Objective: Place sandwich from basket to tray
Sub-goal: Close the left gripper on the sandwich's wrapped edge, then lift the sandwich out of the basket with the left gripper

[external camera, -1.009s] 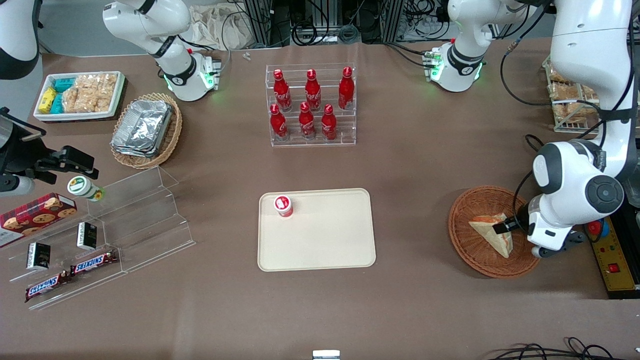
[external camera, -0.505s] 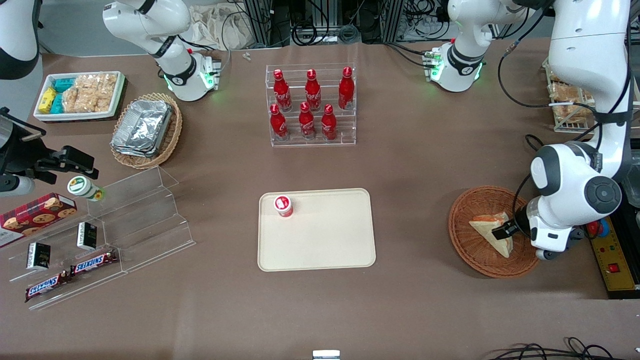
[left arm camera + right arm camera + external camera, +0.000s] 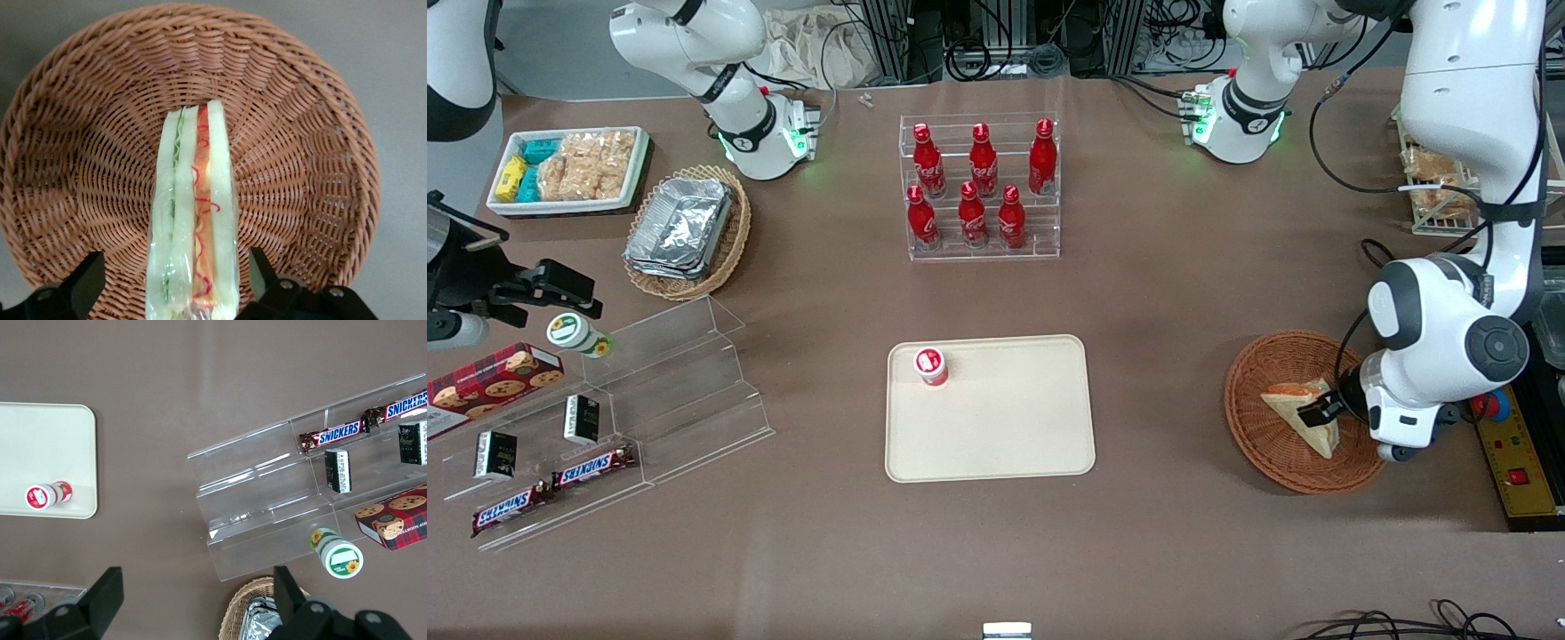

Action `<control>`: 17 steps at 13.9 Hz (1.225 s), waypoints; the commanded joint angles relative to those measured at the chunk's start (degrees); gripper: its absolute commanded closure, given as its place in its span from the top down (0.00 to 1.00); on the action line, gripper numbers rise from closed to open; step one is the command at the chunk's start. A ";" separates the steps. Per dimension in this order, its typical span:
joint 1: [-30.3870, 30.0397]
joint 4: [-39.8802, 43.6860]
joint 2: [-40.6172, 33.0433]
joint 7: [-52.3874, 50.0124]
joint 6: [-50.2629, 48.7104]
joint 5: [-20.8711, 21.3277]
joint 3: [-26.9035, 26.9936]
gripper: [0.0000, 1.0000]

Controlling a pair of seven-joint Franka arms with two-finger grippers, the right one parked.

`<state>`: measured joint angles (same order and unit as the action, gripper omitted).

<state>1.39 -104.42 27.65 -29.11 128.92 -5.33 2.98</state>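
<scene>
Barely any shift since a second ago, pincer (image 3: 177, 283) spread around the sandwich (image 3: 193, 213) lying in the basket (image 3: 73, 153), so next: pinch, lift, carry to the tray (image 3: 996, 427).

Sandwich (image 3: 193, 220) on edge in basket (image 3: 87, 133) — tray (image 3: 1005, 427) apart.

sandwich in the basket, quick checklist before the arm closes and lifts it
1. Sandwich lies in the basket: ok.
2. Gripper straddles the sandwich, one finger on each side: ok.
3. Jaws open, with gaps at both sides: ok.
4. Fingers low enough to grip the bread: cannot tell.
5. Tray has bare room beside the red-lidded cup: ok.
6. Table between basket and tray holds no obstacle: ok.
</scene>
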 commanded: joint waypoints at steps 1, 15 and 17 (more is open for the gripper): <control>0.63 0.09 1.44 -2.52 3.08 -4.23 0.10 0.92; 0.81 6.13 -6.29 -4.90 -15.40 -3.90 0.28 0.14; 0.81 13.15 -6.91 -4.99 -25.68 -3.81 0.28 0.14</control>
<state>1.73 -97.16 21.69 -32.92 111.54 -9.20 2.84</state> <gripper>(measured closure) 0.850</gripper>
